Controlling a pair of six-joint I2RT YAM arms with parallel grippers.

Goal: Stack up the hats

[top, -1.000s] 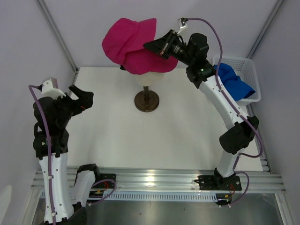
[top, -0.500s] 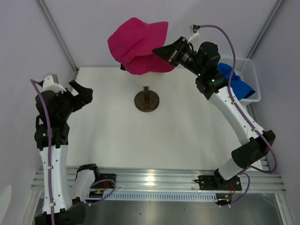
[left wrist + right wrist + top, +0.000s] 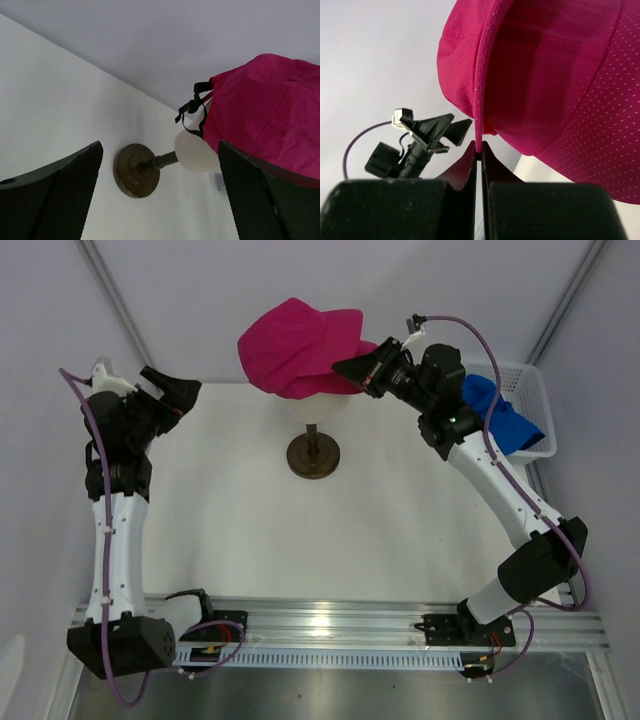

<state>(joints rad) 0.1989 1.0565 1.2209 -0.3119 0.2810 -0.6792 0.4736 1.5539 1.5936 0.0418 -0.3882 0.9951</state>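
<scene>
right arm stretched over to mannequin head, right fingers pinched tight on pink cap brim | left arm raised, left fingers wide apart

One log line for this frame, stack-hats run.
right gripper: shut on pink cap over mannequin head | left gripper: open | blue cap: in basket

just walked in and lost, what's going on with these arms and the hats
The right arm's fingers are pinched shut on the edge of the magenta cap, which lies over the cream mannequin head. The blue cap lies in the white mesh basket on the right. The left arm's fingers are open, holding nothing.
</scene>
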